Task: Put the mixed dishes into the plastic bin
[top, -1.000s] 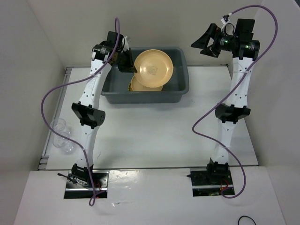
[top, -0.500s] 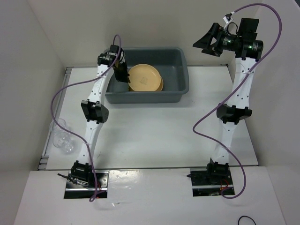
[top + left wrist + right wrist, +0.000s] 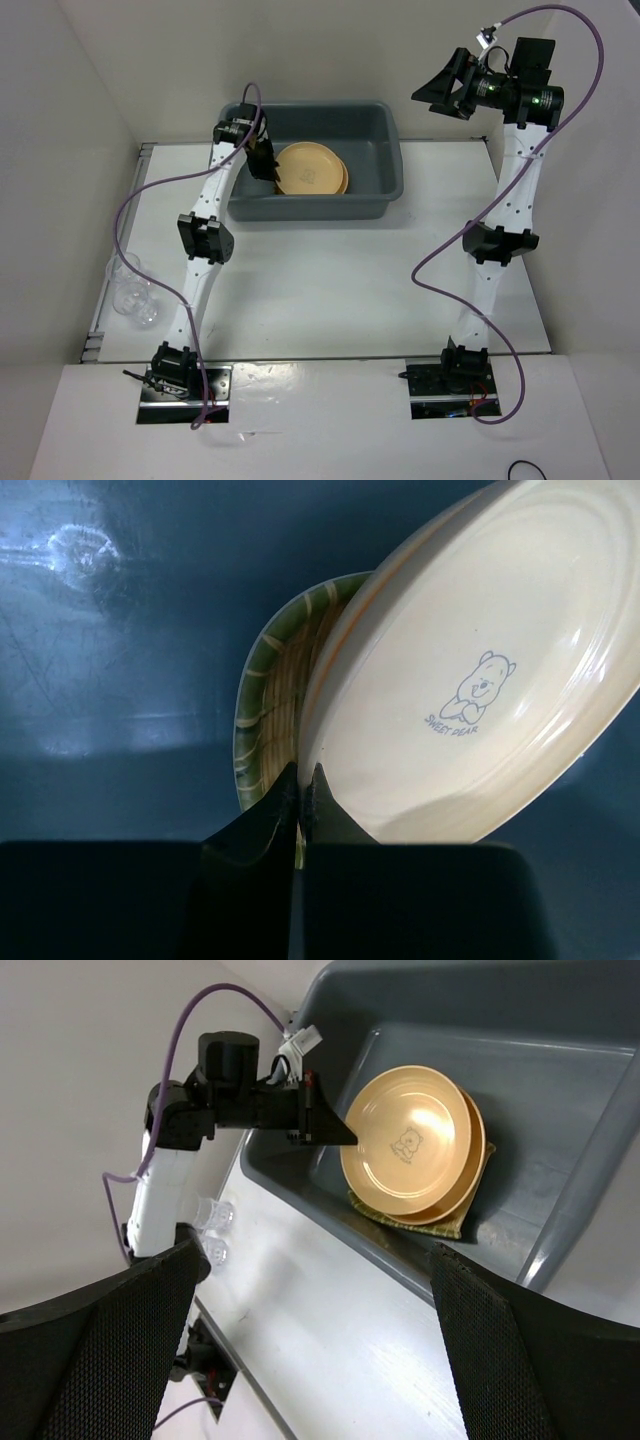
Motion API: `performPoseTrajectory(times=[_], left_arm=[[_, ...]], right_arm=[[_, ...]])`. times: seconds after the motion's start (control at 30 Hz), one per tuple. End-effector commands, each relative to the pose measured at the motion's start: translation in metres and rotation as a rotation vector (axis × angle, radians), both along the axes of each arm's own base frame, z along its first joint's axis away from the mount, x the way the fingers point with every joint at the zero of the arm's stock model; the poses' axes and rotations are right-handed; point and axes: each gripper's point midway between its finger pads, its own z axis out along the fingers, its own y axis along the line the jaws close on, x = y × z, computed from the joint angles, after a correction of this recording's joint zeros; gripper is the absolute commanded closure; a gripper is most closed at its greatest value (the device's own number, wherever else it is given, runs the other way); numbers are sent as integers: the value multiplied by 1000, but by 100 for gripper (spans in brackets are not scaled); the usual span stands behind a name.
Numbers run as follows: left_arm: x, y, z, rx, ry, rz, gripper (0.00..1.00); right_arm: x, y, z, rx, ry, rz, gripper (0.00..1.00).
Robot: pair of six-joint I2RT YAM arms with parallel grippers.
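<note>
Well to the left of the plastic bin (image 3: 392, 150), and nearer the arm bases, some clear cups (image 3: 132, 295) stand at the edge of the white table (image 3: 330, 280).

The left gripper (image 3: 265, 160) reaches down inside the bin's left end. In the left wrist view its dark fingers (image 3: 260, 830) are pinched almost together on the near rim of the upper plate (image 3: 480, 660), with only a sliver between them.

That plate is round, shallow and glossy orange-yellow. At its centre is a small grey drawing of a bear over the words "SWEET DEAR". It rests on a lower plate (image 3: 478, 1155) of the same colour and shape, set slightly to one side so that a crescent of the lower one's rim shows.

Under both lies the slatted tray (image 3: 270, 700), yellow with a greenish striped border. One edge shows past the plates. All three sit on the bin's floor, in its left and middle part.

The bin itself is a dark grey rectangular tub with rounded corners, sloped walls and a wide rim. It stands at the far side of the table.

To the right of the bin and raised above it, the right gripper (image 3: 437, 92) points back toward it. Its jaws are spread wide and hold nothing.
</note>
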Motion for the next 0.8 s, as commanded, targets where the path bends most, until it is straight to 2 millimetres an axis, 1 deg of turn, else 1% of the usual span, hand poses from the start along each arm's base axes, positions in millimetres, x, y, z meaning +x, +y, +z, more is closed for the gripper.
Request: performPoseTrajectory(times=[0.0, 0.03, 0.07, 0.13, 0.17, 0.23, 0.3, 0.33, 0.37, 0.4, 0.43, 0.47, 0.5, 0.53, 0.57, 0.6, 0.63, 0.67, 0.7, 0.73, 0.77], left_arm=[[12, -7, 10, -63, -50, 10, 97], [12, -7, 10, -63, -50, 10, 97], [11, -9, 11, -75, -45, 13, 94], [13, -10, 12, -84, -53, 7, 90], [12, -12, 13, -93, -51, 2, 89], [9, -19, 14, -102, -48, -13, 89], [9, -19, 14, -102, -48, -13, 84], [9, -19, 8, -100, -39, -13, 82], [8, -22, 10, -118, -35, -24, 79], [7, -23, 10, -122, -37, -39, 75], [6, -25, 11, -130, -35, -44, 63], [6, -25, 11, -130, -35, -44, 54], [5, -27, 12, -141, -33, -51, 43], [4, -28, 20, -154, -44, -59, 31], [4, -28, 20, -154, -44, -59, 11], [4, -28, 32, -157, -64, -60, 5], [3, -28, 49, -162, -94, -62, 0], [0, -25, 57, -151, -98, -55, 0], [0, -17, 65, -109, -122, -40, 0], [-7, -8, 88, -67, -156, -35, 0], [-10, 3, 101, -18, -181, -13, 0]], right_arm=[[-24, 3, 31, -7, -81, 19, 1], [-25, 4, 32, -3, -82, 27, 1], [-25, 4, 32, -3, -82, 27, 1], [-25, 4, 32, -3, -82, 27, 1], [-22, 3, 27, -2, -71, 27, 1], [-22, 3, 27, -2, -71, 27, 1], [-23, 4, 28, 2, -72, 35, 1], [-23, 4, 28, 2, -72, 35, 1], [-20, 4, 24, 4, -63, 35, 1], [-20, 4, 24, 4, -63, 35, 1], [-20, 4, 24, 4, -63, 35, 1], [-20, 4, 24, 4, -63, 35, 1], [-20, 4, 24, 4, -63, 35, 1], [-20, 4, 24, 4, -63, 35, 1], [-20, 4, 24, 4, -63, 35, 1], [-21, 5, 24, 8, -63, 43, 1], [-21, 5, 24, 8, -63, 43, 1], [-21, 5, 24, 8, -63, 43, 1], [-21, 5, 24, 8, -63, 43, 1], [-21, 5, 24, 8, -63, 43, 1], [-21, 5, 24, 8, -63, 43, 1]])
